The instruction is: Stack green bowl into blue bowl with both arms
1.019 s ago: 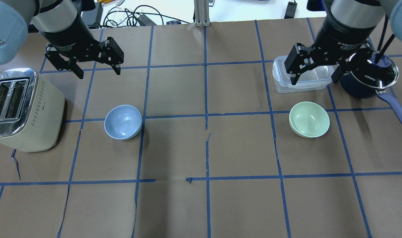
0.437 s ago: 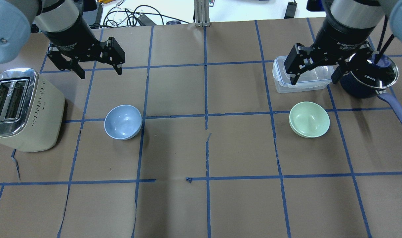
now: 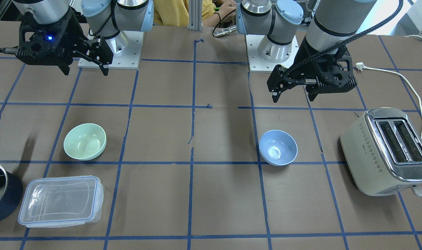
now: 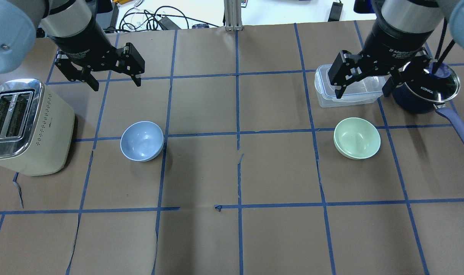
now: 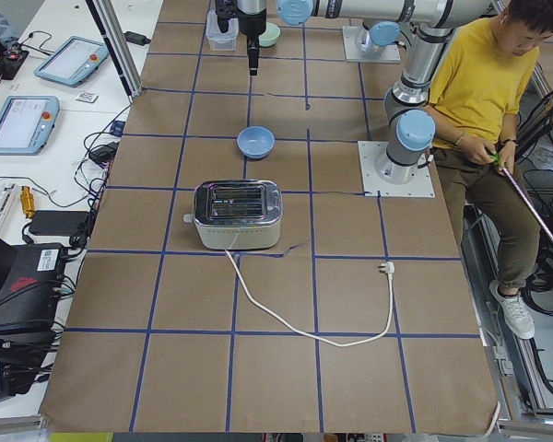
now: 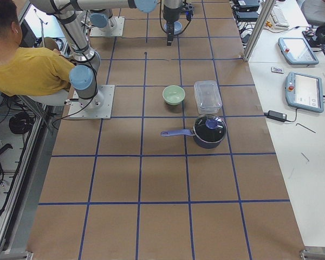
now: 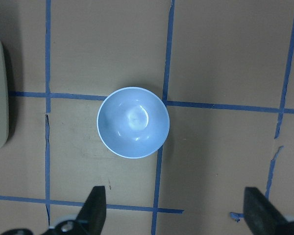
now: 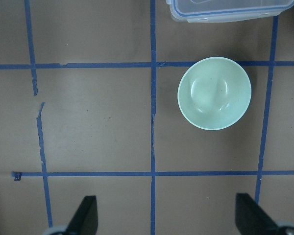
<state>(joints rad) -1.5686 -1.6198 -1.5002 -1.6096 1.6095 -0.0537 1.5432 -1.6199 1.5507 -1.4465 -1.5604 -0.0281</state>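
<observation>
we see the small round pale powder-blue plastic bowl (image 4: 142, 141) upright on the brown paper-covered table (image 4: 277, 172), well apart from the small round pale mint-green plastic bowl (image 4: 356, 138); the black left gripper (image 4: 116, 84) and black right gripper (image 4: 362, 94) hang above, jaws spread, holding nothing.

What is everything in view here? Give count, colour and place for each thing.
green bowl: one, mint green, upright on the table's right half, empty
blue bowl: one, pale blue, upright on the left half, empty
toaster: one, cream and chrome, left end, beside the blue bowl
cord: one, white, running from the toaster, plug lying on the table
container: one, clear with blue-trimmed lid, past the green bowl from the robot
saucepan: one, dark blue, glass lid, beside the container
table: one, brown paper, blue tape grid
person: one, yellow shirt, seated by the robot bases
left gripper: one, black, open, raised, empty
right gripper: one, black, open, raised, empty
</observation>
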